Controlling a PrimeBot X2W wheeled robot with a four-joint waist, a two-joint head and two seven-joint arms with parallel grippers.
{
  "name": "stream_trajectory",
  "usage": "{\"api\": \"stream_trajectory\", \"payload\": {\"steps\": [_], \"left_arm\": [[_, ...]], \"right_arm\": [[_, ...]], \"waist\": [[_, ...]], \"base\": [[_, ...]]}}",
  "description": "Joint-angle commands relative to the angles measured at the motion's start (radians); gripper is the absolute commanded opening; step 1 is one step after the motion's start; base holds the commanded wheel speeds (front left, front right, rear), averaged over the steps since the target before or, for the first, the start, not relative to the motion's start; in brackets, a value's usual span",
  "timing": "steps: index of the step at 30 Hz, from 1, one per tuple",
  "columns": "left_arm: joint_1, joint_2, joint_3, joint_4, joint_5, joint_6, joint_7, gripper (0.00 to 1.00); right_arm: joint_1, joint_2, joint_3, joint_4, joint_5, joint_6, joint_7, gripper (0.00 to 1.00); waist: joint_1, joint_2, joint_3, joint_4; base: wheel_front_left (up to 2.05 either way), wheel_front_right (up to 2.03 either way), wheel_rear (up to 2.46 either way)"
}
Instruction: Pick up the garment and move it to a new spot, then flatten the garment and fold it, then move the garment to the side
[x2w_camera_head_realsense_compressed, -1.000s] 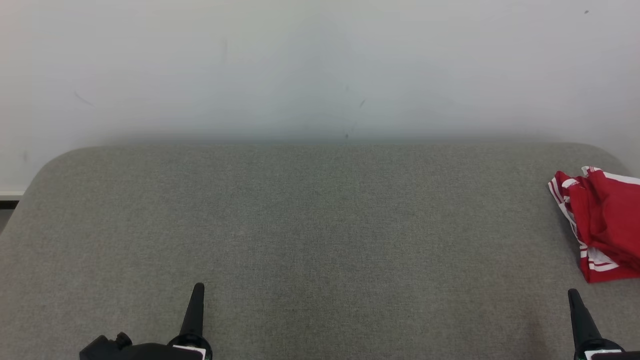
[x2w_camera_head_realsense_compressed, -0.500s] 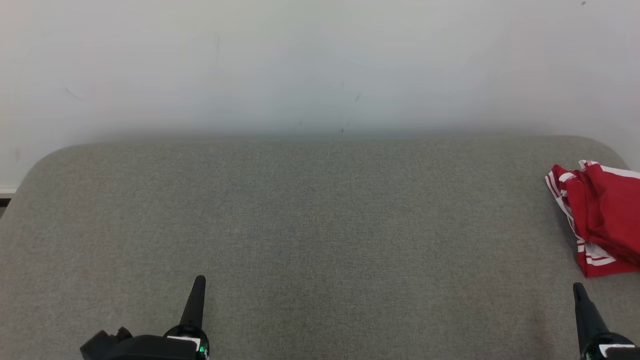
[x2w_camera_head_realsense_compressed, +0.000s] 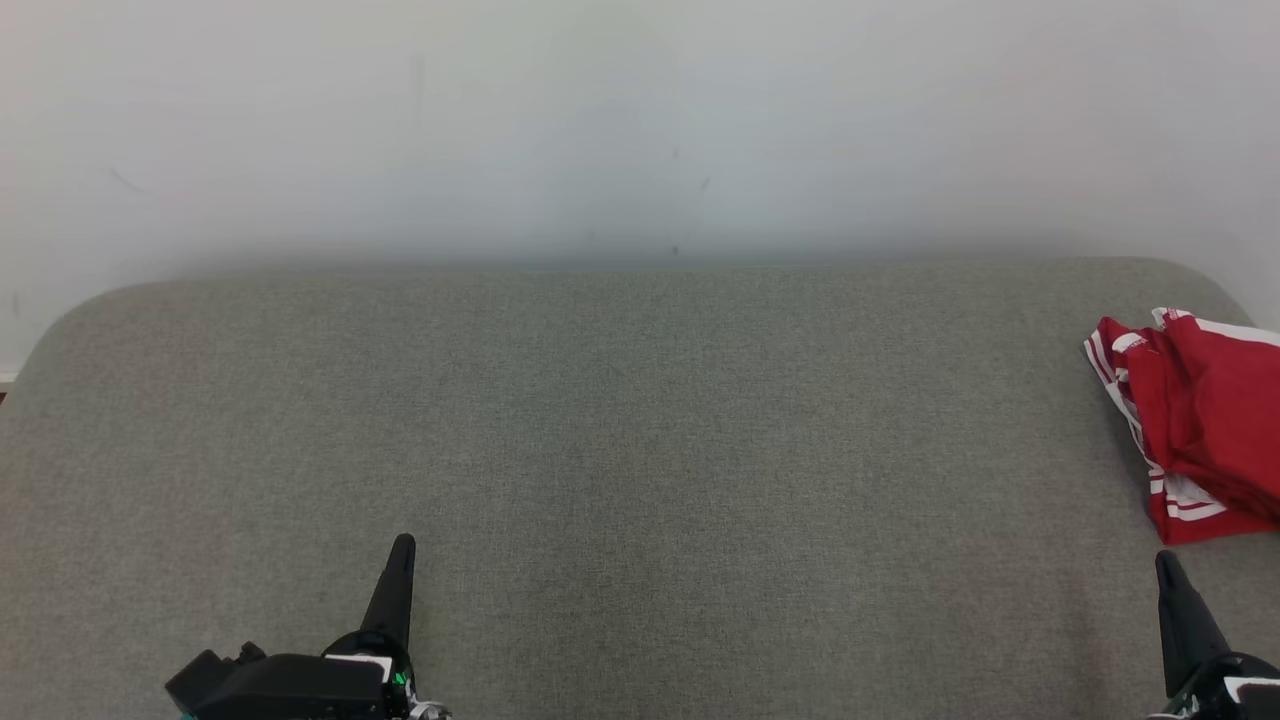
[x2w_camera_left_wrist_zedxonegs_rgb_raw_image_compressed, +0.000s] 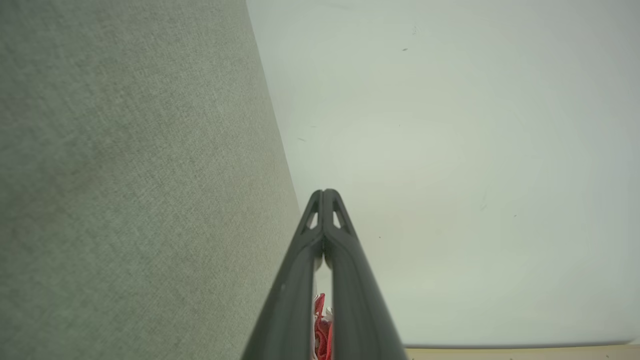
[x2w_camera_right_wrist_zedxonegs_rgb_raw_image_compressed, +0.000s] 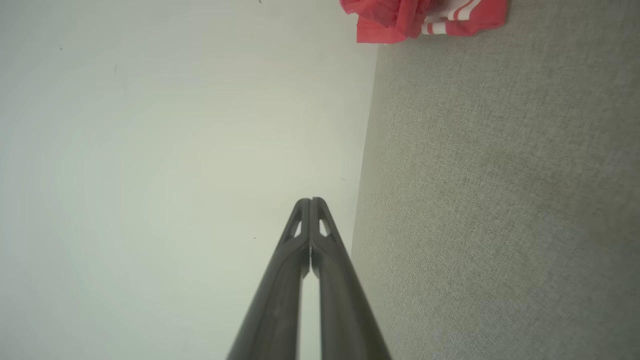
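The garment is red with white stripes and lies bunched at the far right edge of the grey padded surface, partly cut off by the frame. Its crumpled edge also appears at the top of the right wrist view, garment. My right gripper stands shut and empty just in front of the garment, apart from it. My left gripper is shut and empty at the lower left, far from the cloth. In each wrist view the fingertips meet: left gripper, right gripper. A sliver of red garment peeks between the left fingers.
A plain white wall rises right behind the padded surface. The surface has rounded back corners and stretches wide between the two grippers.
The whole head view has slid slightly, so the camera has moved. The garment lies as before, and both grippers stay shut in about the same places.
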Motion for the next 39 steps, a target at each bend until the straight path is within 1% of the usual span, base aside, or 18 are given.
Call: {"api": "stream_trajectory", "payload": {"steps": [1, 10, 39], "left_arm": [[-0.016, -0.002, -0.001, 0.003, -0.025, -0.002, 0.005, 0.00], [-0.030, -0.002, -0.003, 0.010, -0.086, -0.003, 0.016, 0.00], [-0.028, -0.002, -0.004, 0.009, -0.083, -0.003, 0.012, 0.00]], "right_arm": [[-0.015, 0.002, -0.007, 0.002, 0.018, -0.002, 0.009, 0.00], [-0.027, 0.003, -0.024, 0.007, 0.074, -0.002, 0.030, 0.00], [-0.027, 0.007, -0.028, 0.007, 0.064, -0.002, 0.034, 0.00]], "waist": [[0.0000, 0.0000, 0.002, -0.001], [0.0000, 0.0000, 0.012, -0.009], [0.0000, 0.0000, 0.012, -0.009]], "base": [[0.00, 0.00, 0.00], [0.00, 0.00, 0.00], [0.00, 0.00, 0.00]]}}
